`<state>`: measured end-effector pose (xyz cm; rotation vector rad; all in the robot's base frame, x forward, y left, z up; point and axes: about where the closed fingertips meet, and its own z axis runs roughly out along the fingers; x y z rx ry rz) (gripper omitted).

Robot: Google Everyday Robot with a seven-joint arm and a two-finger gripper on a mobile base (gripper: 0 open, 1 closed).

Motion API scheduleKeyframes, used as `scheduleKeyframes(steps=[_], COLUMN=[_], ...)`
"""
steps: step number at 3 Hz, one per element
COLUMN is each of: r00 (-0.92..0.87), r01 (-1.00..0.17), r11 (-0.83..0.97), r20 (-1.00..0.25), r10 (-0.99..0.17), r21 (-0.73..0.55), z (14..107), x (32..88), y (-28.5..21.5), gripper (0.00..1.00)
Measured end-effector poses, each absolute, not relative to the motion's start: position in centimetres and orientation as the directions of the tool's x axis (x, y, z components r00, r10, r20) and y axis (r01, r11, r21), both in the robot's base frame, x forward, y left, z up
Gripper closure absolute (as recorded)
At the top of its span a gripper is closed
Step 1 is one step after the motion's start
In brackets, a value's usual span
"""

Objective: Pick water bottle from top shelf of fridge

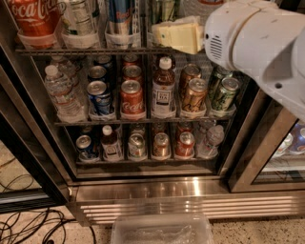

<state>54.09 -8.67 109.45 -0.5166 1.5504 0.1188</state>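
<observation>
While the water bottle (193, 5) stands upright, the pincer (155, 34) hovers at the top shelf (71, 50); grip open.

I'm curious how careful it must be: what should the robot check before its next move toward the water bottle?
1. Gripper at top shelf height: ok, just above the front rail.
2. Gripper lined up with water bottle: not ok, its tip is left of the bottle.
3. Water bottle in plain view: not ok, the arm hides most of it.
4. Bottle held: no.
5. Middle-shelf cans away from gripper: ok, they sit below it.
</observation>
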Motion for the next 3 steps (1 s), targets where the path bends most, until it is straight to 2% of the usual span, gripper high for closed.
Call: scheduleKeyframes(steps=[1, 3], r00=[0.102, 0.133], r01=[-0.331, -0.156], r11=[0.897, 0.929], r20=[-0.956, -0.939], r10=[-0.276, -0.317], r21=[-0.294, -0.336], z=[110.2, 108.4], x=[54.9, 54.4], y=[-8.3, -11.4], gripper=[0.18, 0.16])
